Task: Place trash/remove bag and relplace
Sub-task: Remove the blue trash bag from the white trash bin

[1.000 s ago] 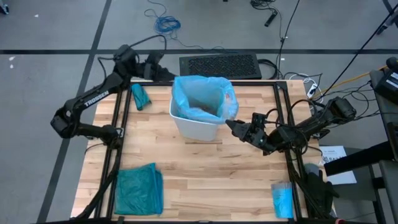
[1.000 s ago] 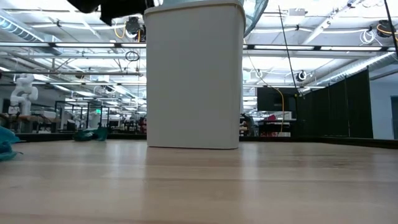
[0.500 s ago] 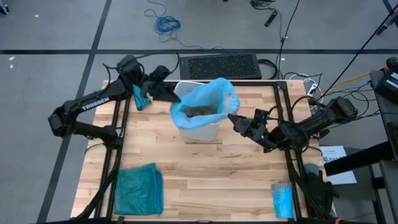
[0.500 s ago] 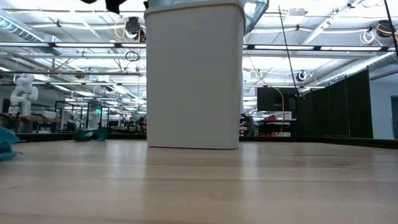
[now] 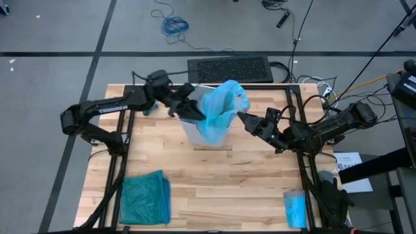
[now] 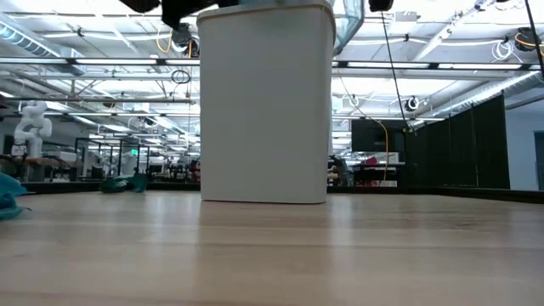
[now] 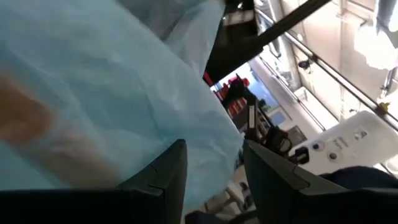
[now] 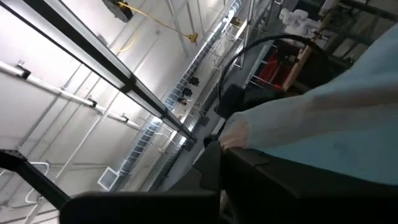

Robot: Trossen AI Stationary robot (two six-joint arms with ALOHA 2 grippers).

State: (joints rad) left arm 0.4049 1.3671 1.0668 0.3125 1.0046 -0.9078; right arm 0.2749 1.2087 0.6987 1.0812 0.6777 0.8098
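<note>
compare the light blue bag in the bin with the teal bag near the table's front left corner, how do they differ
The light blue bag is pale sky blue and see-through; the teal bag is darker green-blue and looks opaque. The light blue bag is bunched upward over the white bin, with the left gripper and right gripper at its sides; the teal bag lies flat on the table, away from both arms. Both are crinkly plastic.

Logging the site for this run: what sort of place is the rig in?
Probably a robotics lab or industrial workshop: the low view shows a large hall with ceiling light strips and a white robot arm at benches behind the white bin; cables lie on the grey floor.
</note>
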